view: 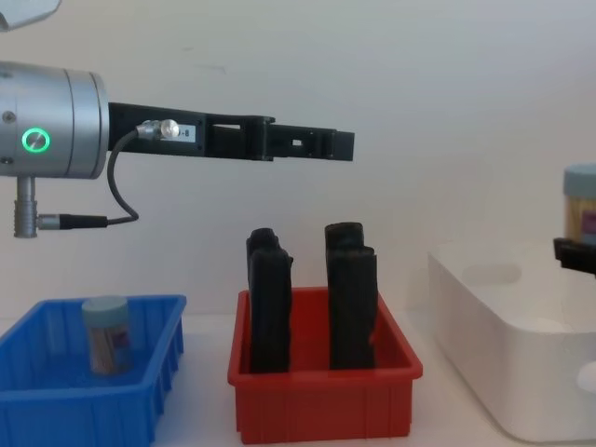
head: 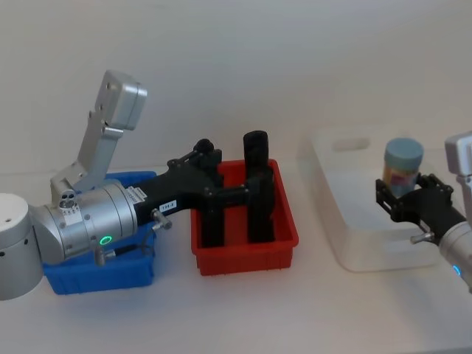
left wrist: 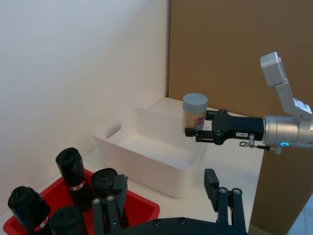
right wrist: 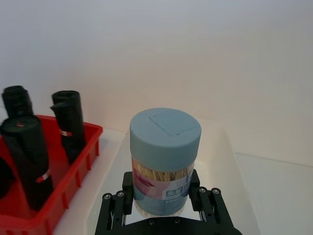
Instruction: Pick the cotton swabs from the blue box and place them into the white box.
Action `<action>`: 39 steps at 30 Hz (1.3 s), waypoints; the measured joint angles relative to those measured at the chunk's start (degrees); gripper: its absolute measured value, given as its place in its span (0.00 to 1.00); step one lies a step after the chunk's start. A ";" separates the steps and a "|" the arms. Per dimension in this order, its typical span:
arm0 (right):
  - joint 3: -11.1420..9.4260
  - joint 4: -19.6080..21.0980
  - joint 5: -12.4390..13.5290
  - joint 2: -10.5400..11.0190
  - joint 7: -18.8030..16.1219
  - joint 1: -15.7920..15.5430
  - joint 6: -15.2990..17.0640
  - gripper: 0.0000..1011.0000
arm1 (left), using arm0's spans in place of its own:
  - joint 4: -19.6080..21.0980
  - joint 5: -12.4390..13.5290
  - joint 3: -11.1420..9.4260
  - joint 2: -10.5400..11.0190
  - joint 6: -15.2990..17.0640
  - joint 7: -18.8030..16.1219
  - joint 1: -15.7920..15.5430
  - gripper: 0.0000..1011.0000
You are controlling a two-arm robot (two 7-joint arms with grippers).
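Clamped upright between the black fingers of the right gripper (head: 403, 195), over the right side of the large plain white plastic tub with rounded corners (head: 326, 192): one small clear cylindrical jar of cotton swabs with a pale blue-grey lid (head: 403, 164), hanging well above the tub's floor. To finish the placing well, judging from here: lower straight down, keep the jar level, clear the thick rim on the way in, and let go only with the base down on the white floor, never from height, to avoid tipping or rolling. Better to release well inside the walls, away from the oval handle hole (head: 351, 143). Poised high over the low red plastic bin (view: 321, 405) and its tall black wrapped rolls (view: 349, 298): the left gripper (view: 343, 144), fingers spread and empty. Waiting in the low bright blue ribbed plastic bin (view: 93, 410) at the robot's left: a second jar of swabs (view: 105, 333), standing upright. For that next reach, probably wise to descend from above without brushing the black rolls. Underneath, a plain white tabletop (head: 221, 317), smooth and bare around the three containers, lined up blue, red, white from left to right. Behind, a bare pale wall (head: 236, 66); in the left wrist view, a brown board-like panel (left wrist: 234, 49) rising beside the table's far corner.
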State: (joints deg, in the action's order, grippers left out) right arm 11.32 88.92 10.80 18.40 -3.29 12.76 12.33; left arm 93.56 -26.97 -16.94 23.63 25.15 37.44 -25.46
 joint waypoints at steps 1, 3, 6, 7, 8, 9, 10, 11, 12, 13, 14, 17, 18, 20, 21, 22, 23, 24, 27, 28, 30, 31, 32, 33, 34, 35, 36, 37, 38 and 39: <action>-0.07 -0.36 -0.01 0.00 0.14 0.14 -0.09 0.64 | 0.00 0.00 0.00 0.00 0.00 0.00 0.00 0.99; -0.33 -2.13 -0.10 -0.02 0.39 0.86 -0.42 0.64 | 0.00 0.00 0.00 0.00 0.00 0.00 0.00 0.99; -0.55 -4.45 -0.34 -0.19 0.45 1.89 -0.96 0.65 | 0.00 0.00 0.00 0.00 0.00 0.00 0.00 0.99; -0.61 -5.48 -0.46 -0.28 0.43 2.35 -1.26 0.67 | 0.00 0.00 0.00 0.00 0.00 0.00 0.00 0.99; -0.63 -5.91 -0.50 -0.33 0.41 2.56 -1.39 0.67 | 0.00 0.00 0.00 0.00 0.00 0.00 0.00 0.99; -0.66 -6.50 -0.54 -0.40 0.38 2.84 -1.52 0.71 | 0.00 0.00 0.00 0.00 0.00 0.00 0.00 0.99; -0.68 -6.88 -0.59 -0.45 0.33 3.03 -1.68 0.76 | 0.00 0.00 0.00 0.00 0.00 0.00 0.00 0.99; -0.70 -7.30 -0.64 -0.50 0.26 3.23 -1.82 0.76 | 0.00 0.00 0.00 0.00 0.00 0.00 0.00 0.99; -0.72 -8.02 -0.72 -0.59 0.13 3.59 -2.11 0.78 | 0.00 0.00 0.00 0.00 0.00 0.00 0.00 0.99; -0.73 -8.36 -0.78 -0.64 0.02 3.75 -2.31 0.82 | 0.00 0.00 0.00 0.00 0.00 0.00 0.00 0.99; -0.74 -9.07 -0.87 -0.75 -0.11 4.12 -2.59 0.86 | 0.00 0.00 0.00 0.00 0.00 0.00 0.00 0.99; -0.76 -10.13 -0.98 -0.93 -0.38 4.66 -3.18 0.95 | 0.00 0.00 0.00 0.00 0.00 0.00 0.00 0.99; -0.77 -10.31 -1.00 -0.96 -0.42 4.76 -3.30 0.95 | 0.00 0.00 0.00 0.00 0.00 0.00 0.00 0.99; -0.79 -10.64 -1.03 -1.03 -0.52 4.96 -3.60 0.99 | 0.00 0.00 0.00 0.00 0.00 0.00 0.00 0.99; -0.81 -10.88 -1.05 -1.09 -0.59 5.13 -3.87 0.99 | 0.00 0.00 0.00 0.00 0.00 0.00 0.00 0.99; -0.83 -11.02 -1.05 -1.12 -0.63 5.20 -4.01 0.99 | 0.00 0.00 0.00 0.00 0.00 0.00 0.00 0.99; -0.87 -11.16 -1.05 -1.16 -0.69 5.30 -4.29 0.99 | 0.00 0.00 0.00 0.00 0.00 0.00 0.00 0.99; -0.87 -11.16 -1.05 -1.16 -0.69 5.30 -4.29 0.99 | 0.00 0.00 0.00 0.00 0.00 0.00 0.00 0.99; -0.98 -11.23 -1.03 -1.20 -0.75 5.40 -4.92 0.99 | 0.00 0.00 0.00 0.00 0.00 0.00 0.00 0.99; -1.03 -11.23 -0.93 -1.21 -0.77 5.41 -5.24 0.99 | 0.00 0.00 0.00 0.00 0.00 0.00 0.00 0.99; -1.07 -11.14 -0.81 -1.21 -0.77 5.41 -5.49 0.99 | 0.00 0.00 0.00 0.00 0.00 0.00 0.00 0.99; -1.17 -10.92 -0.64 -1.20 -0.77 5.36 -5.72 0.99 | 0.00 0.00 0.00 0.00 0.00 0.00 0.00 0.99; -1.20 -10.81 -0.54 -1.18 -0.77 5.32 -5.83 0.99 | 0.00 0.00 0.00 0.00 0.00 0.00 0.00 0.99; -1.25 -10.62 -0.41 -1.16 -0.76 5.25 -6.01 0.99 | 0.00 0.00 0.00 0.00 0.00 0.00 0.00 0.99; -1.25 -10.62 -0.41 -1.16 -0.76 5.25 -6.01 0.99 | 0.00 0.00 0.00 0.00 0.00 0.00 0.00 0.99; -1.29 -10.47 -0.31 -1.14 -0.76 5.18 -6.17 0.99 | 0.00 0.00 0.00 0.00 0.00 0.00 0.00 0.99; -1.34 -10.31 -0.19 -1.12 -0.75 5.12 -6.32 0.99 | 0.00 0.00 0.00 0.00 0.00 0.00 0.00 0.99; -1.38 -10.23 -0.13 -1.11 -0.75 5.09 -6.40 0.99 | 0.00 0.00 0.00 0.00 0.00 0.00 0.00 0.99; -1.40 -10.18 -0.10 -1.11 -0.74 5.06 -6.44 0.99 | 0.00 0.00 0.00 0.00 0.00 0.00 0.00 0.99; -1.42 -10.11 -0.05 -1.10 -0.74 5.04 -6.51 0.99 | 0.00 0.00 0.00 0.00 0.00 0.00 0.00 0.99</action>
State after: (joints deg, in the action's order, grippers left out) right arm 9.90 78.81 10.75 17.30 -4.03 17.80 5.82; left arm 93.55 -26.97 -16.94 23.63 25.15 37.44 -25.46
